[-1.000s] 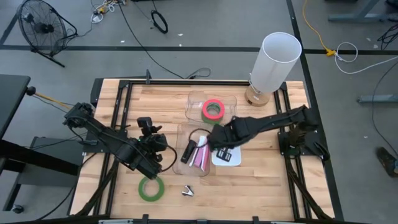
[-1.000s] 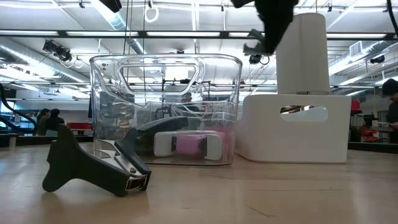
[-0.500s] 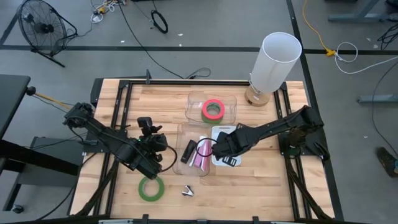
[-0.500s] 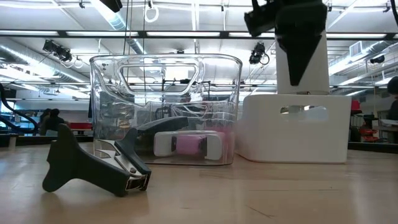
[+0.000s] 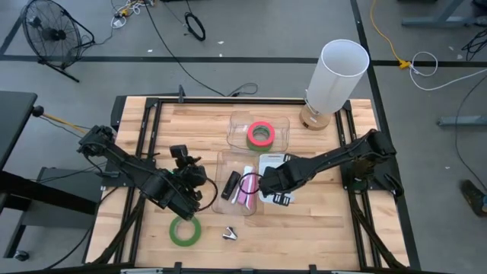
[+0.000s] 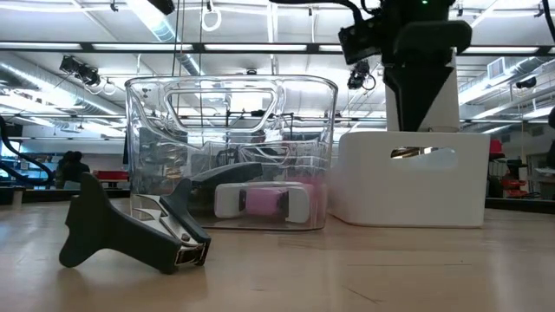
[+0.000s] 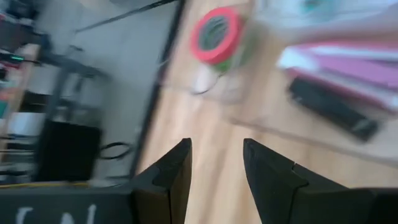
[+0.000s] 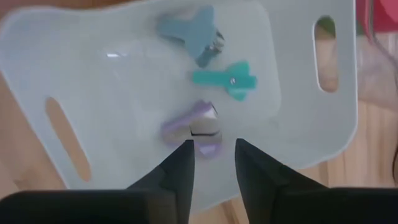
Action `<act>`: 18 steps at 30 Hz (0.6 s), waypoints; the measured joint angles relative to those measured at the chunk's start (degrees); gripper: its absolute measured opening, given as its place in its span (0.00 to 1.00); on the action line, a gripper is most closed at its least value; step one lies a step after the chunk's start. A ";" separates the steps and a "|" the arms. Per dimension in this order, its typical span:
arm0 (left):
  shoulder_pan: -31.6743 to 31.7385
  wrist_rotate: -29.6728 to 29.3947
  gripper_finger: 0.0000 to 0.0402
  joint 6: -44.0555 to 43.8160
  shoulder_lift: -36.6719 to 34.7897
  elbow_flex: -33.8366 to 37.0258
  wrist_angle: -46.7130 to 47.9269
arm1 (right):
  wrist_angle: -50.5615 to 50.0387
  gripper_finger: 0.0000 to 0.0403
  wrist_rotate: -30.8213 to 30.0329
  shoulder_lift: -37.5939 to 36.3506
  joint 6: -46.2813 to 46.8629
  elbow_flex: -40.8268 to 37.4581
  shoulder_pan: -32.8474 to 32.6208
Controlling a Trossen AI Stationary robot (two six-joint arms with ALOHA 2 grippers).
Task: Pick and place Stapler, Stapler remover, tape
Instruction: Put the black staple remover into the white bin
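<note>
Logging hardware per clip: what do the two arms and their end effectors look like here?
Both arms are dark, jointed and bulky with black housings. The left end effector and right end effector each end in two dark, wedge-shaped fingers. White lettering marks the left wrist body.

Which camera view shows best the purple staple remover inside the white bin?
The right wrist view: it looks straight down into the white bin at the purple staple remover, just beyond the right gripper. In the high view the arm covers it; the low view shows only the bin's wall.

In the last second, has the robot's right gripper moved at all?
Yes. In the low view the right gripper has come down lower over the white bin.
</note>
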State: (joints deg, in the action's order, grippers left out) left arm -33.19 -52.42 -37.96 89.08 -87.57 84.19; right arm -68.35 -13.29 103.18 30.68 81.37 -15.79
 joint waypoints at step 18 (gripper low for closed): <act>-3.94 31.59 0.37 18.91 14.37 0.00 -33.92 | 8.01 0.27 -3.75 0.00 -7.77 9.68 -0.54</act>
State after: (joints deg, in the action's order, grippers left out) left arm -37.13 -20.83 -19.05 103.44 -87.57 50.27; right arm -60.33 -17.04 103.18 22.91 91.04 -16.33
